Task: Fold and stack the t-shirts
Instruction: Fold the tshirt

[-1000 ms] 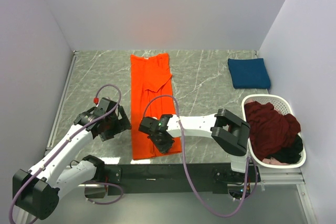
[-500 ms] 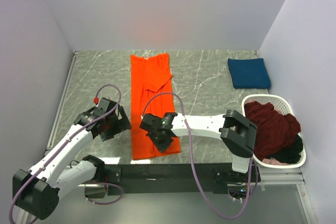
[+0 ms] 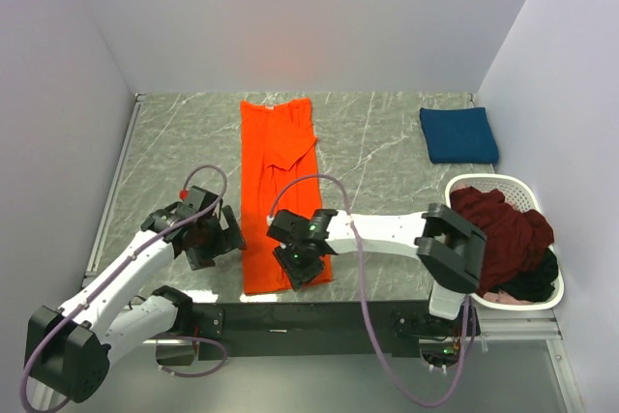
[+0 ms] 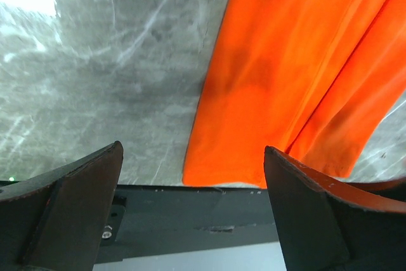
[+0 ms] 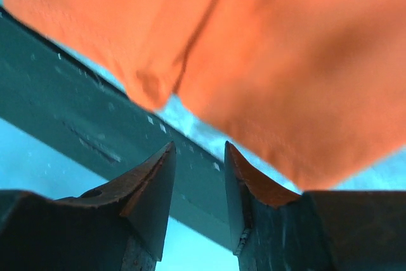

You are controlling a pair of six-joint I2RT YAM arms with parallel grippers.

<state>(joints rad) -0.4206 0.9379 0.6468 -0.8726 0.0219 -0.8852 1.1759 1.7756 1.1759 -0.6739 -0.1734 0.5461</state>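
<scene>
Left wrist view is showing what the overhead hides: left gripper (image 4: pixel 193 176) gaping wide, empty, by the orange shirt's (image 4: pixel 285 74) near-left corner. Right gripper (image 5: pixel 198 176) is hovering barely parted, empty, at its near hem. Shirt is lying folded into a long strip on grey marbled table (image 3: pixel 387 162), blue shirt (image 3: pixel 458 134) well right.

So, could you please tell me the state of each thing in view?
Bright orange cloth t-shirt: folded into a long strip, lying flat.
Navy blue cloth t-shirt: neatly folded.
White oval plastic basket: upright, part filled.
Dark maroon cloth t-shirt: crumpled inside it.
Black cloth garment: crumpled inside it.
Left claw: open, empty.
Right claw: narrowly open, empty.
</scene>
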